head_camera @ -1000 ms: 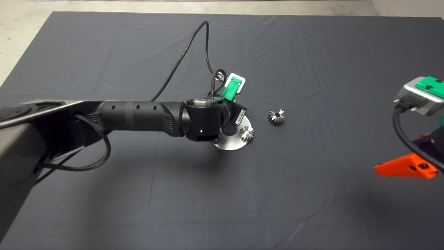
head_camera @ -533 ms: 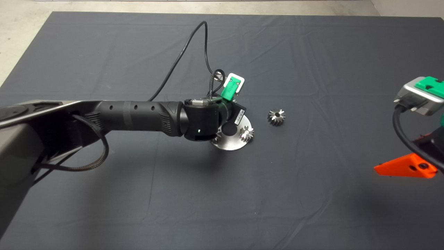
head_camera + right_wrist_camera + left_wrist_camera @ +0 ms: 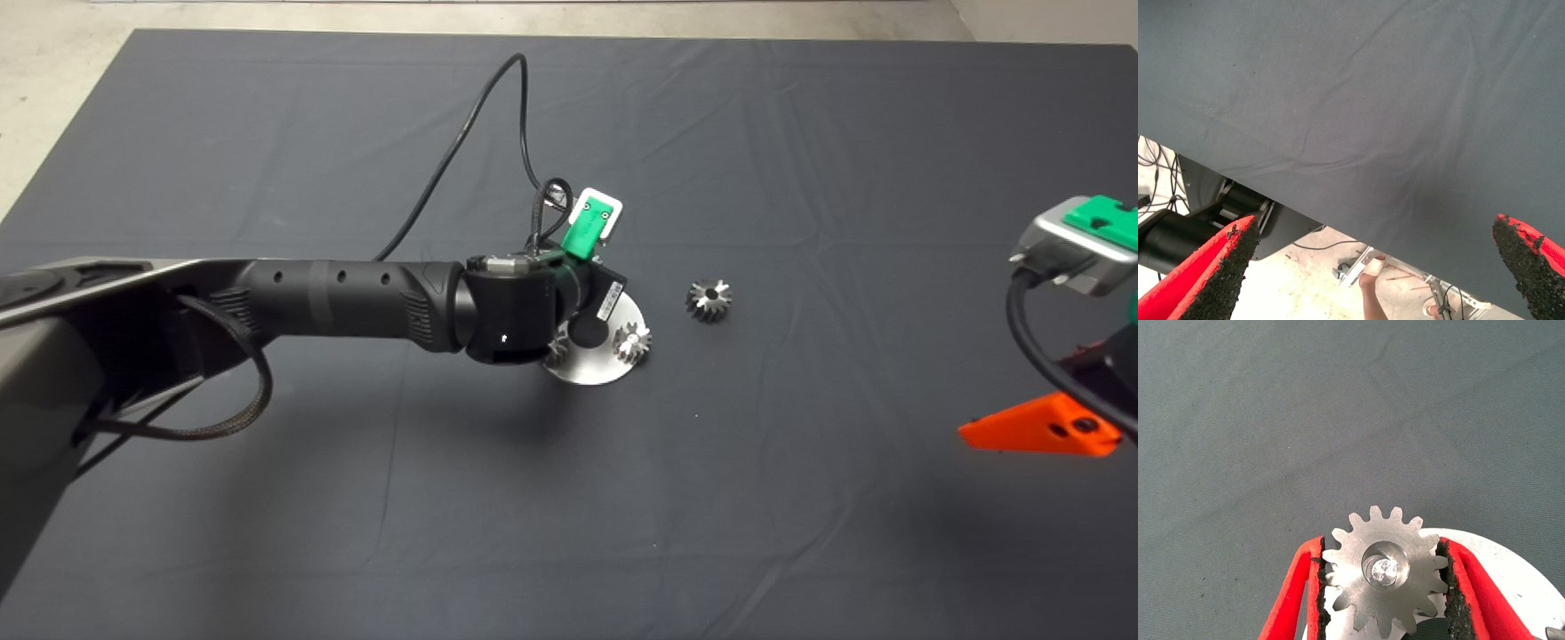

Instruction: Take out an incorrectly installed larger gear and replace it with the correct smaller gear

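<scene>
While your left gripper (image 3: 1383,587) clamps a gear (image 3: 1383,577) over the plate (image 3: 594,366), both pads touching its teeth, note its bore stands upright, so I judge lowering the gear onto the plate's peg comes next. I cannot tell its size. Another gear (image 3: 631,342) sits on the plate's right; the dark gear (image 3: 709,300) lies right of it. Your right gripper (image 3: 1371,267) waits wide open, far right. No legible writing.

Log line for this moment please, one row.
left pincer: shut on smaller gear, over round plate | larger gear: loose on mat | right pincer: open, parked
</scene>
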{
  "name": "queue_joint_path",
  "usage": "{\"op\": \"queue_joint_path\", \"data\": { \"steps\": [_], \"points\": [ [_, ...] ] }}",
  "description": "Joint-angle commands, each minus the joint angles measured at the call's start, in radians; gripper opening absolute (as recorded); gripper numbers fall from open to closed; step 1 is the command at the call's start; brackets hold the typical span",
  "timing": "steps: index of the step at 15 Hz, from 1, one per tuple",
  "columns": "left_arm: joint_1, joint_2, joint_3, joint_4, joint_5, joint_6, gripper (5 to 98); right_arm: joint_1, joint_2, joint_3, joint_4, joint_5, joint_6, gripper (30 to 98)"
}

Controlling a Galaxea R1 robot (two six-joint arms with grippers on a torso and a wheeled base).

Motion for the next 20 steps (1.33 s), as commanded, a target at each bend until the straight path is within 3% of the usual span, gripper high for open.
{"op": "queue_joint_path", "data": {
  "steps": [1,20],
  "points": [
    [-0.009,-0.004,0.018,0.011,0.008,0.003,31.8,0.022,0.0,0.004,0.031,0.002,0.006,92.3],
    [-0.008,0.01,-0.016,0.014,-0.017,0.001,31.8,0.022,0.0,0.004,0.031,0.002,0.006,92.3]
  ]
}}
